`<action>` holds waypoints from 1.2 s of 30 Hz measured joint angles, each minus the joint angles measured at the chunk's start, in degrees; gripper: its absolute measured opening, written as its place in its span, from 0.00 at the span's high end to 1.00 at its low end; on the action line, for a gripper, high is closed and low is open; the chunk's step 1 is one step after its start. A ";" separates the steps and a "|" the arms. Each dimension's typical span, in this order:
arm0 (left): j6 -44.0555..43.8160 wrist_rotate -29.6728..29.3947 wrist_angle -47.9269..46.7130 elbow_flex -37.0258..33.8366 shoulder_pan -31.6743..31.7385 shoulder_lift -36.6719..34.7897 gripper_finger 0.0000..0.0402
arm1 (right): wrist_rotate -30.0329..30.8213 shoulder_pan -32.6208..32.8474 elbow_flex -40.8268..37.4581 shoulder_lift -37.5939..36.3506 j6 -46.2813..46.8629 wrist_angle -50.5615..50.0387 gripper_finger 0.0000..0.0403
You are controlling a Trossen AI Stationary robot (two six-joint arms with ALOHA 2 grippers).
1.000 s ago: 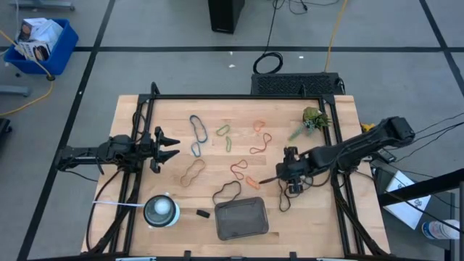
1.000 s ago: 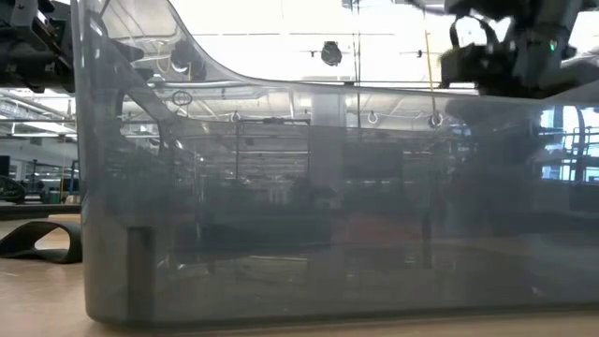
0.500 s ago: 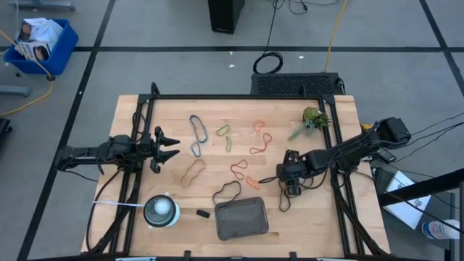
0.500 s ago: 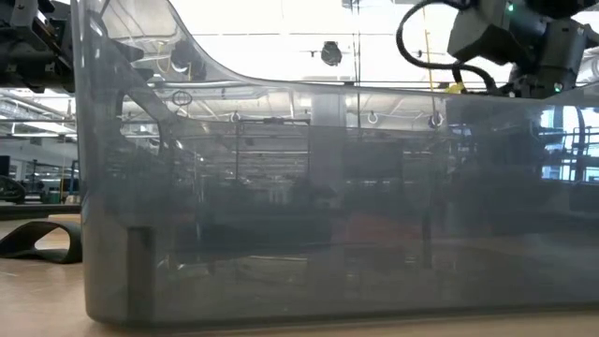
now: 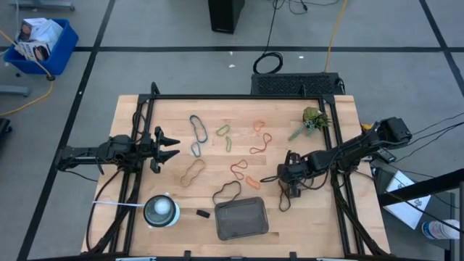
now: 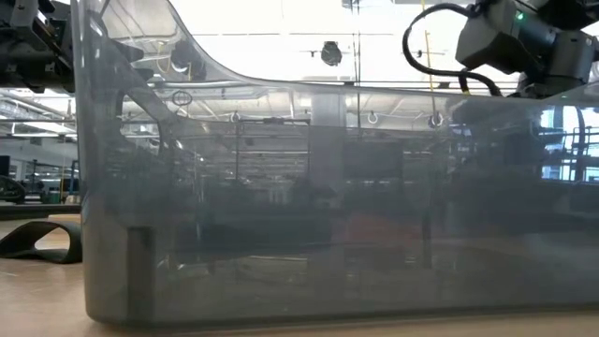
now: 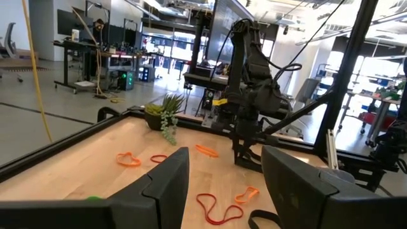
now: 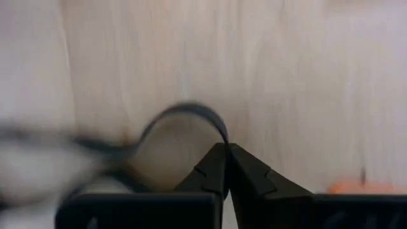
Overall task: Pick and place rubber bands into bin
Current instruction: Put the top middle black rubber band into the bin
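Several rubber bands lie flat on the wooden table: blue (image 5: 197, 134), green (image 5: 226, 136), orange (image 5: 259, 125), red (image 5: 238, 170), tan (image 5: 192, 172) and black (image 5: 226, 191). The dark grey bin (image 5: 243, 218) sits near the table's near edge; its wall fills the low view (image 6: 281, 234). My right gripper (image 5: 289, 187) points down right of the bin, shut on another black rubber band (image 5: 284, 201). My left gripper (image 5: 168, 145) is open and empty at the table's left, also showing in its wrist view (image 7: 224, 184). My right gripper pinches the black rubber band at one end of its loop (image 8: 220, 135) between its two fingertips (image 8: 213, 166). The fingers come from above, pointing down at the table. The rest of the loop curves away just over the wood; whether it is lifted clear I cannot tell.
A round white object (image 5: 159, 210) and a small black piece (image 5: 203, 214) lie left of the bin. A small green plant (image 5: 312, 119) stands at the far right. Black frame rails (image 5: 232, 97) run along the table's edges.
My right gripper has shifted slightly toward the table's near edge, over the black rubber band.
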 joint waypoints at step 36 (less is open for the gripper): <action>-0.79 -2.56 -2.42 0.00 0.00 0.01 0.50 | 16.55 5.97 50.19 2.28 -29.83 -3.62 1.00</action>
